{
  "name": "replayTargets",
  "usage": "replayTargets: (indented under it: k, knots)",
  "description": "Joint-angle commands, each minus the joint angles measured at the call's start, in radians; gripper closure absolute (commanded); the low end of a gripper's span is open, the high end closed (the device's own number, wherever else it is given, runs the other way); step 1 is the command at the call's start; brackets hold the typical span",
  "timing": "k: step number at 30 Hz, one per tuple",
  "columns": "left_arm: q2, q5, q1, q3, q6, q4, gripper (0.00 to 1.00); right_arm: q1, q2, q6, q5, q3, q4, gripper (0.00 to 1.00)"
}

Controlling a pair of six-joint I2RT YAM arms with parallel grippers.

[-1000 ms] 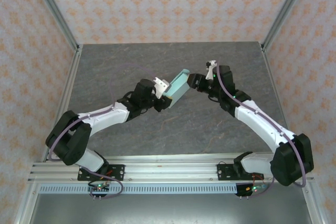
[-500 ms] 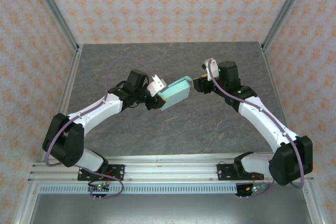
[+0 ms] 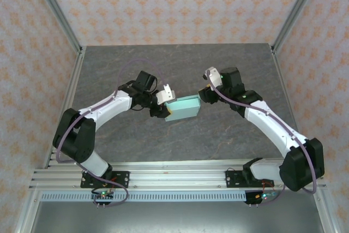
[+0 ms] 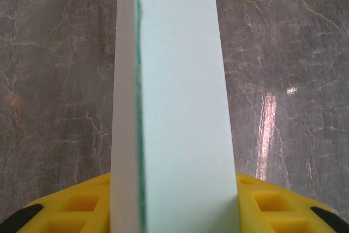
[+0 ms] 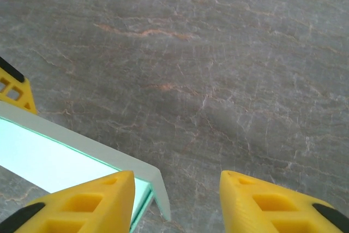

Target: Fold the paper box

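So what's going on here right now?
The left gripper is clamped on one end of the pale blue paper box, holding it over the table. The right gripper is at the other end, jaws apart, with a box corner between them but not pinched.

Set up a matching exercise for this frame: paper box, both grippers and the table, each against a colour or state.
1. paper box
2. left gripper
3. right gripper
4. table

A. grey, marbled
B. open, jaws apart by the paper box's corner
C. pale mint
D. shut on the paper box

Pairs: 1-C, 2-D, 3-B, 4-A
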State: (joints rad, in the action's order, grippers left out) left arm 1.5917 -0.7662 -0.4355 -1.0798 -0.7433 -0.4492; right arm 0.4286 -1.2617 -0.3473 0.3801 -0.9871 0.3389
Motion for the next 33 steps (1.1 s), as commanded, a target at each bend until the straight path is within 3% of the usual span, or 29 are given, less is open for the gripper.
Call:
replayTargets:
  k: [1,12,33]
  knots:
    - [0.014,-0.067,0.011,-0.038,-0.08,-0.051,0.7,0.017,-0.001,0.021,-0.061,0.007,0.06,0.56]
    - [0.03,-0.071,0.018,-0.06,-0.087,-0.062,0.69,0.069,0.053,0.028,-0.056,0.02,0.14,0.6]
    - [0.119,-0.021,0.014,-0.113,-0.088,-0.101,0.68,0.068,-0.07,0.027,-0.074,0.013,0.124,0.68]
